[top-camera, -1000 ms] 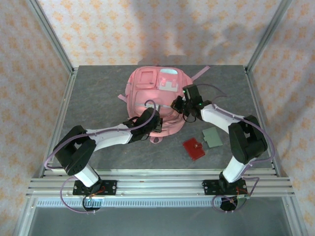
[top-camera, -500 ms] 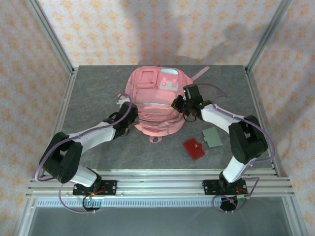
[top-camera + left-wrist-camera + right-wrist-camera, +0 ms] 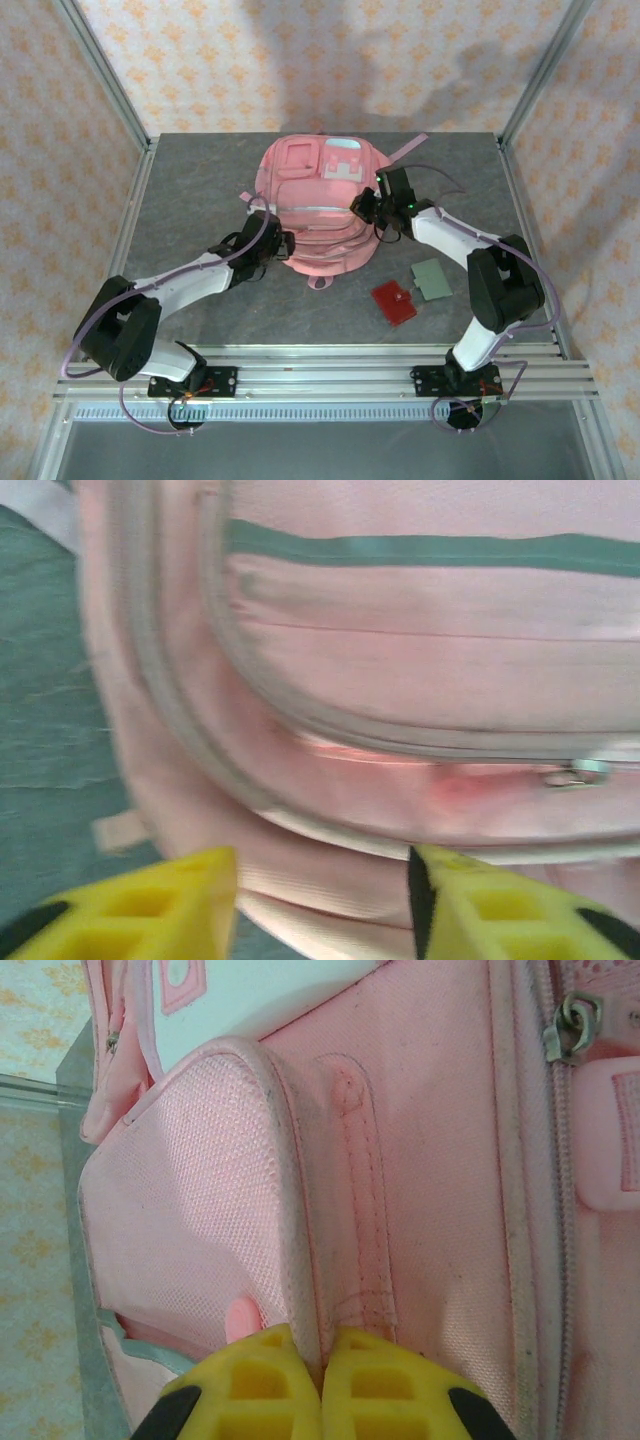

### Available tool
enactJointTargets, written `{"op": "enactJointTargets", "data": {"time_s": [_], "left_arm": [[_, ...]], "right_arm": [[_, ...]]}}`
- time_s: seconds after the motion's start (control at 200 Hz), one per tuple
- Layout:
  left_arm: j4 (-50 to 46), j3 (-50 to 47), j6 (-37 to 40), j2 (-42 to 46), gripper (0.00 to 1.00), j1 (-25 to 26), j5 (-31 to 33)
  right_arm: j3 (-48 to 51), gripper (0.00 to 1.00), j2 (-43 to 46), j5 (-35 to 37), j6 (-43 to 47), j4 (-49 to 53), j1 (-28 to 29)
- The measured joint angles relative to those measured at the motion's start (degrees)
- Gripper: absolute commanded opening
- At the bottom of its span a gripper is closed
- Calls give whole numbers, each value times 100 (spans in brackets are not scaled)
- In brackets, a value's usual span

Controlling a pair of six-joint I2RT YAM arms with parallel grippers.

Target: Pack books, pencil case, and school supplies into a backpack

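The pink backpack (image 3: 318,215) lies flat mid-table, pockets up. My right gripper (image 3: 363,206) is at its right side; in the right wrist view the yellow fingers (image 3: 265,1385) are shut on a raised seam of the backpack (image 3: 420,1160). My left gripper (image 3: 286,243) is at the bag's lower left edge. In the left wrist view it (image 3: 322,905) is open, with the backpack (image 3: 400,680) rim showing beyond the gap. The red square pad (image 3: 394,300) and grey-green card (image 3: 433,279) lie right of the bag. The books are out of view.
A zipper pull (image 3: 585,771) shows on the bag's curved zipper line, and another (image 3: 570,1010) near the right gripper. A pink strap (image 3: 408,148) trails toward the back right. Metal frame posts (image 3: 140,140) border the grey table (image 3: 200,180).
My left gripper left the backpack's front, swung out to the left, then came back in to its lower left edge. The right gripper kept its hold, shifting slightly up-right.
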State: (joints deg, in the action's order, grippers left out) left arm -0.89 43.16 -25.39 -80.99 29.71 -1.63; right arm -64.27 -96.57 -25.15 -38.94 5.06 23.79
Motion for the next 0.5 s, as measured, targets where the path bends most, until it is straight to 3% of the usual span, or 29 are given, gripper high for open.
{"op": "enactJointTargets", "data": {"time_s": [0.265,0.501], "left_arm": [[59,570,599,-514,62,2,-553],[96,813,997,-949,56,4,-730]], "right_arm": [[-59,0,-13,-37,2,22,-2],[-264,0,-79,-55,44,138,-15]]}}
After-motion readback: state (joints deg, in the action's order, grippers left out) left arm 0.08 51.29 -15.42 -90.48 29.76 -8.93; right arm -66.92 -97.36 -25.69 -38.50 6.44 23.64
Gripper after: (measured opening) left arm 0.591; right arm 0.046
